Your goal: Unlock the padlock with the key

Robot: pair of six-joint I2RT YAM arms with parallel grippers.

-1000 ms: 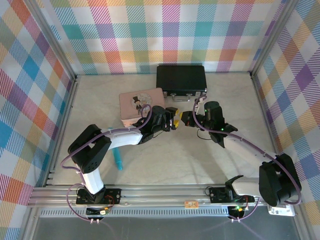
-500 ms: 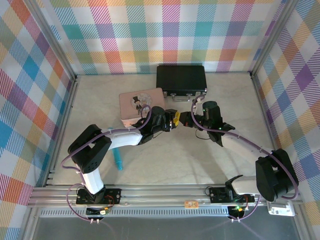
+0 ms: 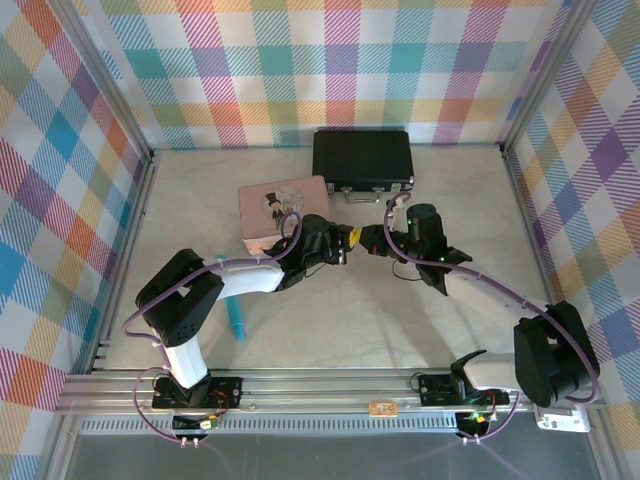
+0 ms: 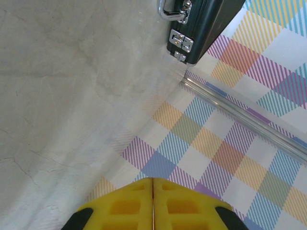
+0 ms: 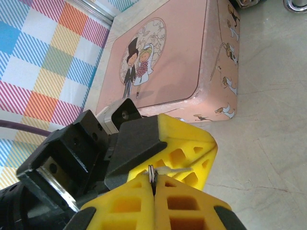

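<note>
**Top view.** Both arms reach toward the middle of the table [image 3: 400, 330]. The left tool [image 3: 345, 240] and the right tool [image 3: 366, 240] meet tip to tip just beside the near right corner of the pink tin [image 3: 283, 210], in front of the black case [image 3: 362, 158]. A teal pen [image 3: 236, 322] lies near the left arm, its far end hidden under the arm. From this height I cannot tell how either tool's fingers stand or what lies between the tips.

**Left wrist view.** The left tool's yellow fingers [image 4: 120, 211] are pressed flat together, with no gap at the seam. Beyond them are bare table, the plaid wall and one corner of the black case. The case's handle is cut off by the top edge.

**Right wrist view.** The right tool's yellow fingers [image 5: 124, 203] are pinching the key [image 5: 152, 173], a thin dark sliver standing out of the seam at the tips. The key's end sits against the left tool's yellow finger. A small pale sliver lies there, too small to identify. The padlock cannot be made out at that contact.
</note>
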